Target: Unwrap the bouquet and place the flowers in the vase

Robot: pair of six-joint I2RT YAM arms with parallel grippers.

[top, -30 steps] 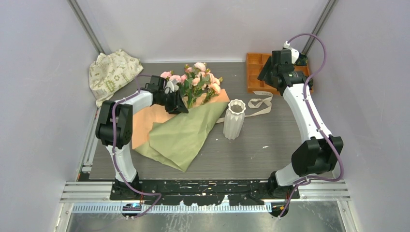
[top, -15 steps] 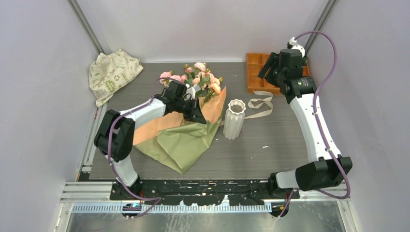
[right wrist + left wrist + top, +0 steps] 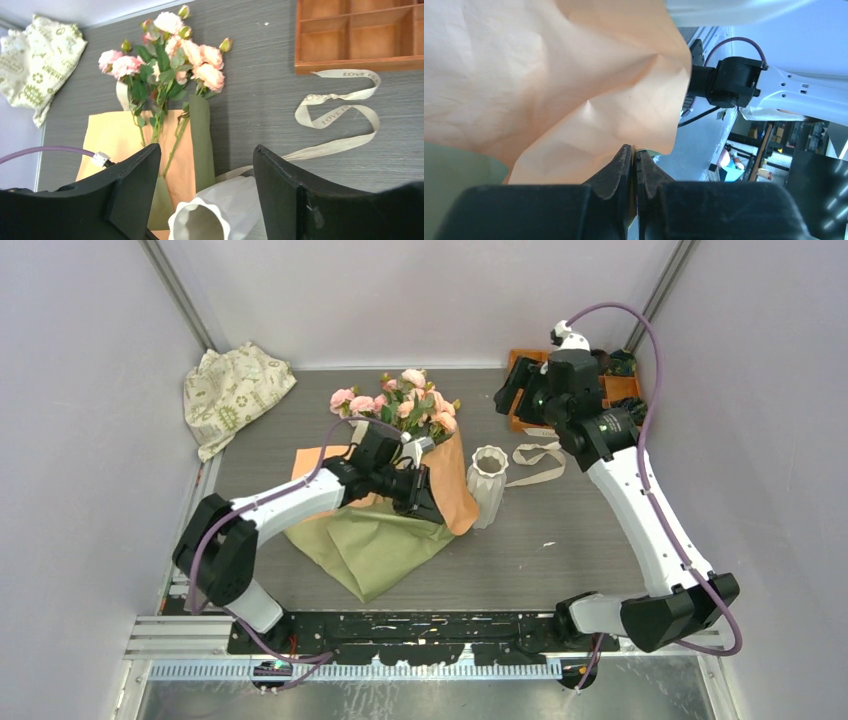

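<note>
Table (image 3: 560,540): bouquet is open, so we're mid-unwrap. The paper (image 3: 372,545) is spread left of centre, olive side up at the near end, with one orange flap stood up and folded over toward the right. Flowers (image 3: 400,405) lie on the far end of the sheet, heads to the back wall, thin stems running down onto the orange inside. Vase (image 3: 487,480) is upright just right of the raised flap; can't tell if they touch. Ribbon (image 3: 540,455) is already off, loose on the table between vase and tray (image 3: 360,65). Cloth (image 3: 232,390) sits in the far-left corner, well clear. Left gripper (image 3: 634,155) has its jaws pressed together, pinching the edge of the orange flap. Right gripper (image 3: 206,155) hangs above the vase and ribbon area, jaws spread wide, nothing in them. My read on the next move: left drags the flap off the stems without pulling the flowers along or bumping the vase. That leaves the stems bare for the right to come down and pinch. Risk is light paper snagging the stems.
</note>
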